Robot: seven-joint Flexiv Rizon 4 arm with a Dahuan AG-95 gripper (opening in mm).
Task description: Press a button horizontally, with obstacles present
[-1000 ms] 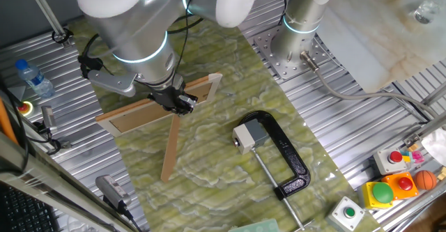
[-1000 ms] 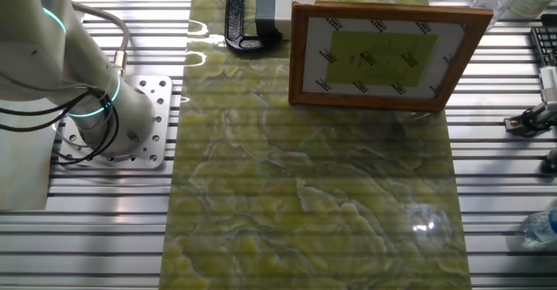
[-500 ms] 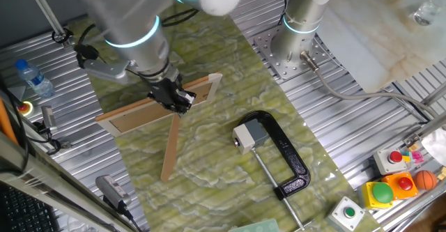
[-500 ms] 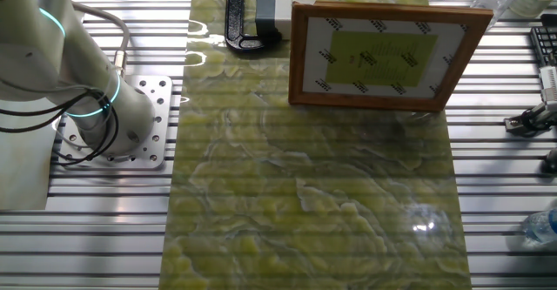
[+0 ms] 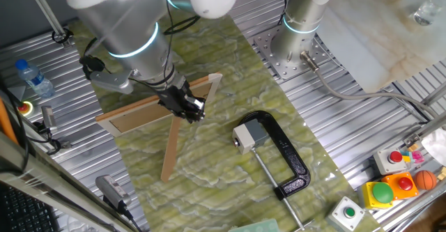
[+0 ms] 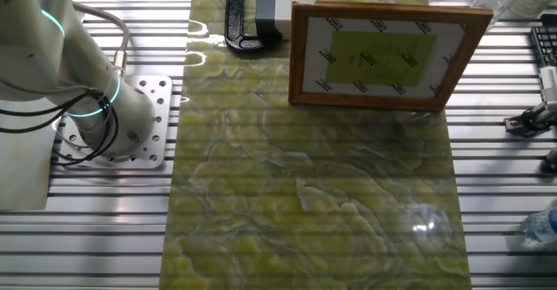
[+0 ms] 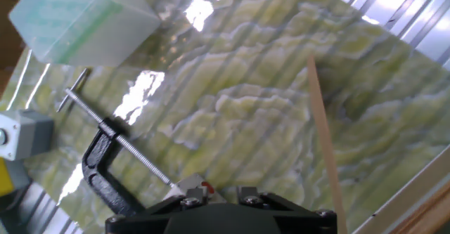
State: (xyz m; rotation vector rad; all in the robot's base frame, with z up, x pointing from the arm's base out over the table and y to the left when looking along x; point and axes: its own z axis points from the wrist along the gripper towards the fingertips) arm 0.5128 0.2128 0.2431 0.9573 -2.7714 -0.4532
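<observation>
The gripper (image 5: 191, 109), its opening impossible to judge, hangs by the wooden frame (image 5: 150, 106), button box (image 5: 248, 136) clamped just beyond to its right.

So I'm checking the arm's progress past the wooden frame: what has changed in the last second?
The gripper has shifted right in one fixed view, from over the top edge of the thin light-wood frame panel toward the small white-and-grey cube-shaped button box. It grasps nothing and has not reached the box. The frame, its long wooden strut leg, the button box and the black C-clamp stayed put.
</observation>
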